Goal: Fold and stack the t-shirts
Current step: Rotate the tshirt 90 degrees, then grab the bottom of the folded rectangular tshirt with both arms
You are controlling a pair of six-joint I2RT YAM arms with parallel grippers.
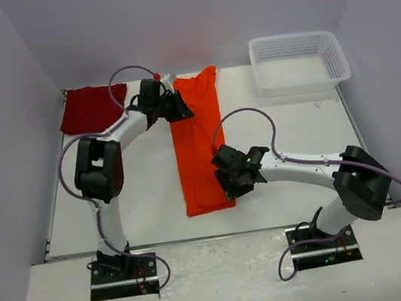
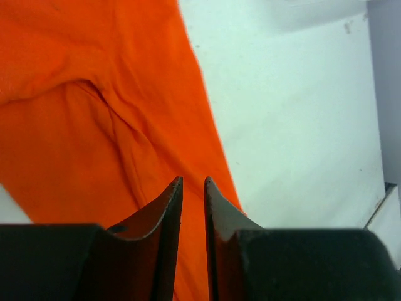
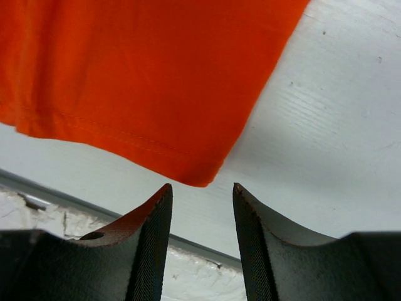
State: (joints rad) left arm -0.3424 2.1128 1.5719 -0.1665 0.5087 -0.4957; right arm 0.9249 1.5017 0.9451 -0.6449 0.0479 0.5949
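Orange t-shirt [image 1: 198, 147]: long strip, mid-table [image 1: 297, 135]; left gripper [image 2: 193, 180] above its far end, narrowly parted, empty; right gripper [image 3: 202, 187] just off its near corner, wider, empty; red t-shirt [image 1: 90, 107] far-left.

The orange t-shirt [image 1: 200, 154] lies flat on the bench [image 1: 141, 206], folded lengthwise into a long narrow band that runs from 12 o'clock down toward 6 o'clock through the middle. Its far end is wider and leans slightly toward 1 o'clock, soft creases cross the cloth, and its stitched hem lies at the near end. The crimson t-shirt [image 1: 91, 107] lies apart from it at about 10 o'clock, in the far left corner, as a flat, dark, roughly rectangular patch, plain and unprinted.
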